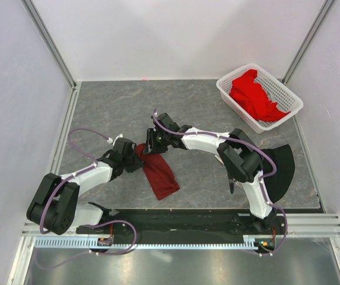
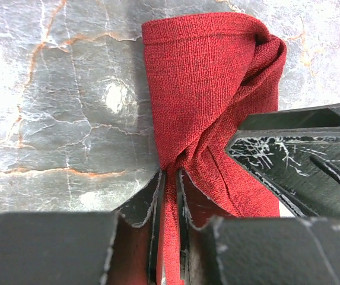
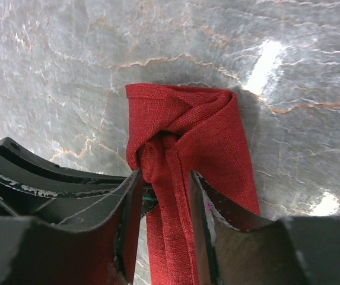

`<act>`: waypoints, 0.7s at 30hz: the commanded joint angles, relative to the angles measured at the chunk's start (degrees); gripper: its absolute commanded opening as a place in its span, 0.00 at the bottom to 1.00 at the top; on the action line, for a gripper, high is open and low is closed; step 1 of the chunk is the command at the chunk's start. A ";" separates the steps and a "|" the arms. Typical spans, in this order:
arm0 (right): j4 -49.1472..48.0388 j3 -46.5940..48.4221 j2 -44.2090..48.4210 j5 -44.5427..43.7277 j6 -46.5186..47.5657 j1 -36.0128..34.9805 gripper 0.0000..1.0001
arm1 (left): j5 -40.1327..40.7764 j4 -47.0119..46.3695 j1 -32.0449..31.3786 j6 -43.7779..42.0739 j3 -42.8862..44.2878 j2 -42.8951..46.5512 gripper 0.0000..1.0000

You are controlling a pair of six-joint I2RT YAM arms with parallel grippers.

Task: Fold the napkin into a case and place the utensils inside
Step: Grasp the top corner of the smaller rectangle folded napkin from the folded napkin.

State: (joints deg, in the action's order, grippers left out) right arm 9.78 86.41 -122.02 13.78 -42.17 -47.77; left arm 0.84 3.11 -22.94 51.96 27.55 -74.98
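The left pincer (image 2: pixel 168 174) pinched a fold of the napkin (image 2: pixel 199 77), lying 7 o'clock of centre on the desk (image 1: pixel 110 107); the right pincer (image 3: pixel 165 176) straddled its twist, grip unclear, so a slow, level pull seemed wisest.

A robotics lab test cell: white panel walls (image 1: pixel 175 35), aluminium frame posts (image 1: pixel 51 44), grey marbled table (image 1: pixel 122 107).

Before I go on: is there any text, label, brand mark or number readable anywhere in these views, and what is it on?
No readable text in any view.
the napkin: plain cloth, no tag or print showing.
white basket: no marking visible.
small connector on the near rail: too small to tell whether it bears any print.
Arm shells: no legible lettering at this size.
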 commanded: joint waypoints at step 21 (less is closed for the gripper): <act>-9.34 2.62 -5.34 3.98 -3.44 -0.31 0.09 | 1.44 8.11 0.52 -3.36 4.17 5.89 0.37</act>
State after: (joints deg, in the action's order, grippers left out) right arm 3.38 88.64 -128.22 18.44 -44.99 -47.90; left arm -0.40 4.91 -22.85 50.70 27.77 -73.93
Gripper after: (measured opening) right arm 0.102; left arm 0.294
